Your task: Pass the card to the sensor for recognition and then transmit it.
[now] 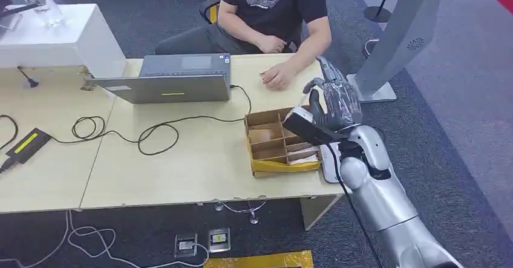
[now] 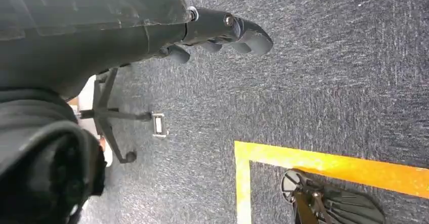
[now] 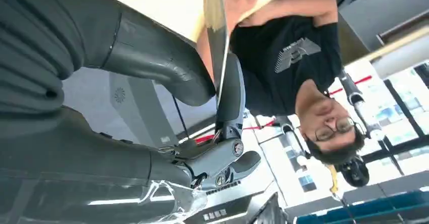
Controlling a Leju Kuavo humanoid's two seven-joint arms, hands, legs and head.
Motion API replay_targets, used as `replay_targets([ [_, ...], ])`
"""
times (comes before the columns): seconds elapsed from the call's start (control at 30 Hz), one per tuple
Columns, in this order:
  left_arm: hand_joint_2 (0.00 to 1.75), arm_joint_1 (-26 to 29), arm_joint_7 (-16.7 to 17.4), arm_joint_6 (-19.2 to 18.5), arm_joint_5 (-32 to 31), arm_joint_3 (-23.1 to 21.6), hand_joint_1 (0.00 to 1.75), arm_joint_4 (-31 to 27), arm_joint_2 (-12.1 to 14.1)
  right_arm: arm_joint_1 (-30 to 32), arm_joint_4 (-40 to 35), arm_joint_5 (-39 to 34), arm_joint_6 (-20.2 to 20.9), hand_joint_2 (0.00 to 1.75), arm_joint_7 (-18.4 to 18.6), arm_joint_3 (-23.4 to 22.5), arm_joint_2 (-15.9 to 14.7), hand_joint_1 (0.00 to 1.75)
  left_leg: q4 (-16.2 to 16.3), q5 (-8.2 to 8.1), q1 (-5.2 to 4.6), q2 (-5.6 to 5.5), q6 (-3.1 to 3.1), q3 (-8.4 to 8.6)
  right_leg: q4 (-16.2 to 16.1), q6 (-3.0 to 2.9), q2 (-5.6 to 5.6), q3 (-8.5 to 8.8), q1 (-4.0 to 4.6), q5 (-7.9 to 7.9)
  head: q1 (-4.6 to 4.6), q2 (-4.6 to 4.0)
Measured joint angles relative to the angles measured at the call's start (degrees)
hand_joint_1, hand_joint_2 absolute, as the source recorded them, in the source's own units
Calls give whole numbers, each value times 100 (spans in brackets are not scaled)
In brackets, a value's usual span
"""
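My right hand is raised above the table's right end, just past a compartmented cardboard box with cards lying in it. In the right wrist view a thin pale card shows edge-on, pinched between the thick thumb and a finger. A white flat device lies on the table under my right forearm, beside the box. My left hand hangs over the carpet with its fingers stretched out and nothing in them.
A person sits across the table with a hand resting near my right hand. A grey laptop and looping cables occupy the middle. A black device with a yellow strip lies at the left. A grey stand rises at the right.
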Motion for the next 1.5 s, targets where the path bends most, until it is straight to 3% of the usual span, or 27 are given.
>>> replay_targets([
  [0.17,0,-5,0,4,4,-39,0,0,-20,-292,-48,-173,-383,175,-273,-33,26,175,0,0,0,1,0,-1,0,0,3,-1,-1,0,0,0],
  [0.5,0,-9,0,17,26,-46,0,0,-79,-552,-41,-286,-535,175,-395,-70,79,175,0,0,1,-2,0,-2,0,0,-3,0,0,0,2,0],
  [0.67,0,-12,0,20,50,-48,0,0,-87,-686,120,-494,-848,175,-597,-70,129,175,0,0,1,-2,0,-3,0,0,-3,-1,0,0,0,0],
  [0.73,0,-15,0,20,48,-55,0,0,-90,-801,311,-575,-927,175,-669,-70,164,175,0,0,1,-2,0,-4,0,0,-3,-1,0,0,2,0],
  [0.9,0,-25,0,20,33,-92,0,0,-101,-1317,1234,-1150,-1353,175,-1331,-76,343,175,0,1,1,-2,-1,-4,1,0,-4,0,0,0,2,0],
  [1.13,0,-36,0,0,-55,-223,0,0,-131,-2029,2537,-1091,-1351,175,-1257,-72,573,175,0,1,2,-5,-1,-4,2,-1,-5,-2,2,0,2,0],
  [1.5,0,-44,0,-22,-83,-343,0,0,-142,-2325,3415,-948,-1246,175,-1099,-68,678,175,0,0,2,-5,-1,-4,1,-2,-5,-2,1,-1,0,0],
])
